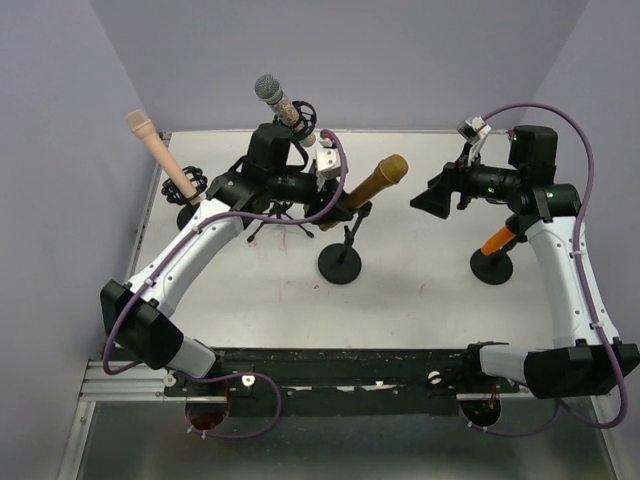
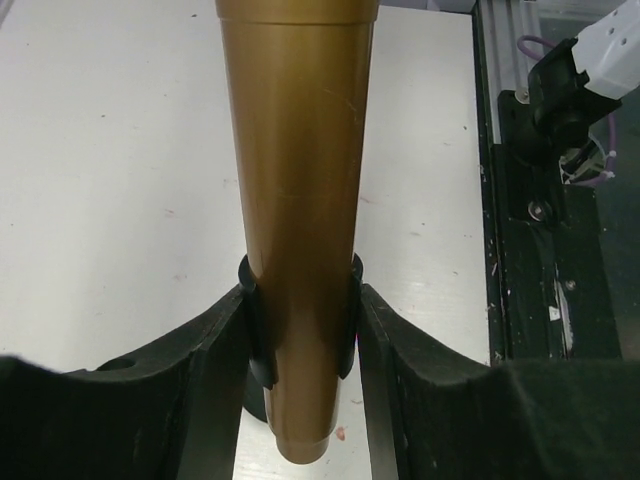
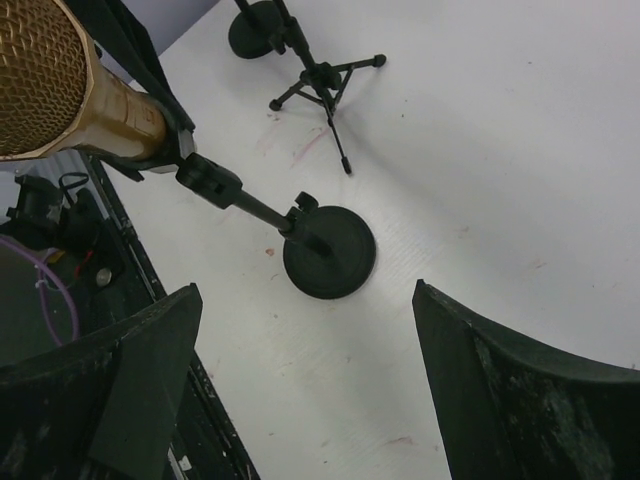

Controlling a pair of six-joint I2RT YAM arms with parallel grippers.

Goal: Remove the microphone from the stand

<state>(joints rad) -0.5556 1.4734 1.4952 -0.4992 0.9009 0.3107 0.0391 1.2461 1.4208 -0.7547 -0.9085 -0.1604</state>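
Observation:
The gold microphone [image 1: 370, 185] leans up and to the right in the clip of a black stand whose round base [image 1: 339, 265] rests mid-table. My left gripper [image 1: 335, 198] is opening around its lower body. In the left wrist view the gold barrel [image 2: 300, 200] runs between my fingers [image 2: 215, 345], which sit by the black clip [image 2: 256, 345] on both sides. The mesh head [image 3: 40, 75] shows at the upper left of the right wrist view, above the stand's base [image 3: 330, 252]. My right gripper [image 1: 425, 200] hangs open to the right of the head, with nothing between its fingers [image 3: 470, 360].
A silver-headed microphone [image 1: 272, 92] stands on a small tripod [image 3: 325, 80] at the back. A beige microphone [image 1: 160, 150] leans at the far left. An orange one [image 1: 497, 240] sits on a round base [image 1: 492, 267] under my right arm. A black rail [image 1: 340, 365] runs along the near edge.

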